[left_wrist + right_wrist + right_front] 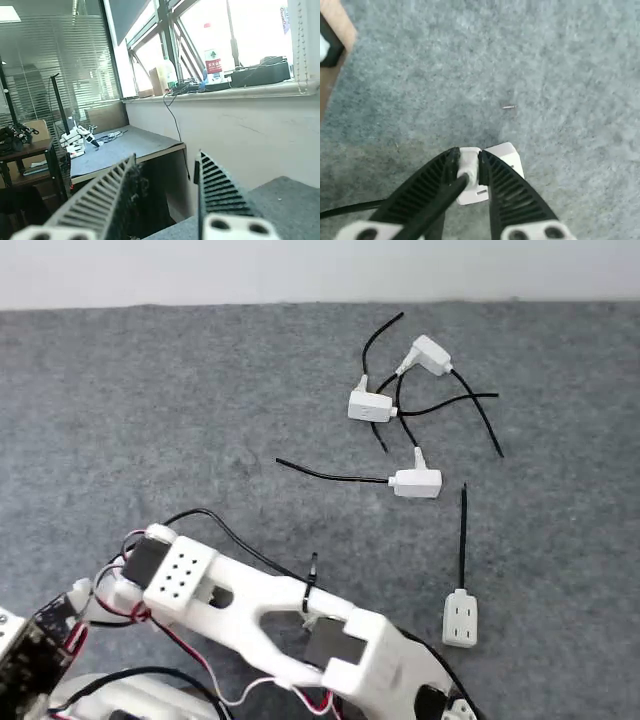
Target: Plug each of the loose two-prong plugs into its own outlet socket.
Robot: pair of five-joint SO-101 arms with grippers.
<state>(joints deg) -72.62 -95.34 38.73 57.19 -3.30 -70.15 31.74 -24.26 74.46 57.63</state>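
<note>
Grey felt-like matting covers the surface point(150, 420), which runs back to a pale wall point(300, 270). Seen from above, an arm point(270, 610) of white plastic with black motors and red and white wires lies across the near edge, from lower left to lower right. Toward the far right sit three white outlet sockets on black cords, each with a white plug in it: the far socket point(431, 356) is nearest the wall, the second socket point(370, 408) is just beside it with the cords crossing between them, and the third socket point(417, 483) lies a little nearer, its cord trailing off to the left. Nearer still and well apart from them, an outlet socket point(460, 620) lies flat on the matting, its cord running straight away toward the wall. In the right wrist view, the right pincer point(468, 154) is clamped on a white plug point(468, 175) low over the matting, with a black cord point(350, 210) leading off from it. A white block point(506, 152) lies right against the plug's far side; whether the two are joined cannot be told. The left pincer point(167, 157) stands partly open, raised off the matting and aimed across the room toward a window point(240, 30) and a dark desk point(125, 145) beneath the sill.
</note>
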